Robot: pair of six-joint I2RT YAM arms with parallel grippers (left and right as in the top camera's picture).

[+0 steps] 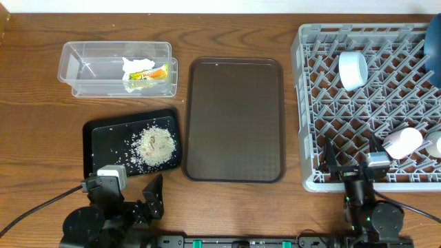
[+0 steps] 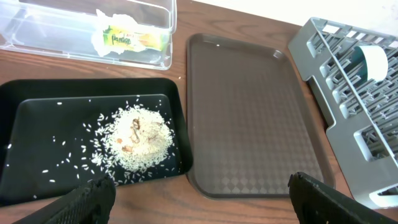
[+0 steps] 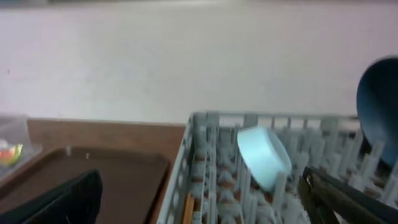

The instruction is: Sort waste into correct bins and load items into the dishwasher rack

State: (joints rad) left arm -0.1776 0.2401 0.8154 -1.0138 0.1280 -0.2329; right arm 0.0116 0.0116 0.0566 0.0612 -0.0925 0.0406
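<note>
The clear tub (image 1: 89,65) at the back left holds the crumpled white tissue (image 1: 134,65) and the snack wrapper (image 1: 153,74). The black tray (image 1: 103,138) holds a heap of rice crumbs (image 1: 155,145). The grey rack (image 1: 310,103) on the right holds the light-blue bowl (image 1: 353,69), the blue plate (image 1: 435,41) at the frame edge and two white cups (image 1: 403,142) (image 1: 435,146). The wooden table top shows through the rack's near corner. My left gripper (image 1: 131,189) is open and empty, in front of the black tray. My right gripper (image 1: 353,160) is open and empty over the rack's front edge.
A large brown serving tray (image 1: 236,118) lies between the black tray and the rack. Cables run along the table's front edge beside both arm bases. A white wall lies behind the table.
</note>
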